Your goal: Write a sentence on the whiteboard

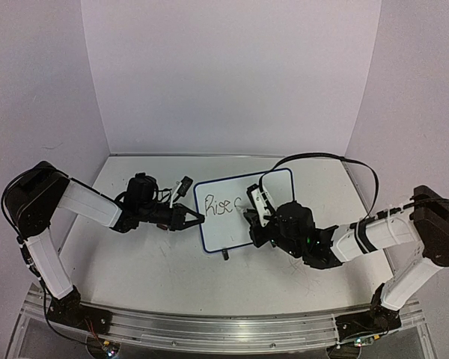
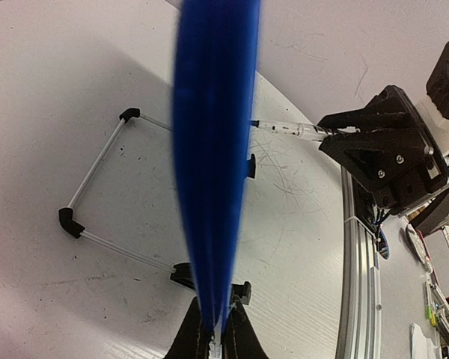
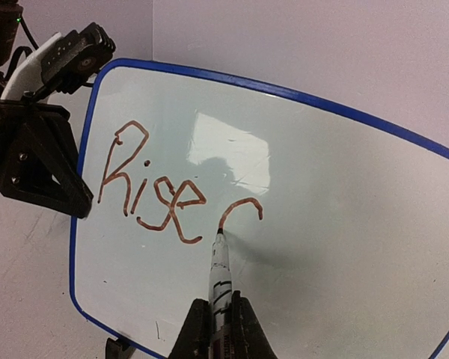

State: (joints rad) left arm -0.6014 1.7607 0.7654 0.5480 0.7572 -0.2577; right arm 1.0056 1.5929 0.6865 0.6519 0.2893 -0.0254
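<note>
1. We see a small rectangular whiteboard with a thin dark-blue rim and rounded corners (image 1: 232, 228) (image 2: 213, 149) (image 3: 344, 224) standing around the middle of the scuffed white table (image 1: 150, 277), leaning back towards the far edge.
2. Its writing face is turned towards the near edge and the right arm.
3. Behind the board, in the left wrist view, a thin wire stand with black corner caps (image 2: 97, 172) lies on the table, and a black clip foot (image 2: 243, 288) sits under the board's bottom edge.
4. The left gripper (image 1: 194, 219) (image 2: 217, 329) is clamped on the board's left edge, the blue rim running up from between its fingers.
5. The right gripper (image 1: 254, 221) (image 3: 218, 314) is closed around a slim white marker with black bands (image 3: 220, 277) (image 2: 292, 129), which points up at the board.
6. The handwritten sentence in thin dark-brown marker lines (image 1: 223, 206) (image 3: 168, 202) sits on the left half of the board's face, and so far reads "Rise" followed by one curved stroke.
7. The marker's tip touches the board at the lower end of that curved stroke, just to the right of the "e".
8. The right half and the lower part of the board's face carry no writing.
</note>
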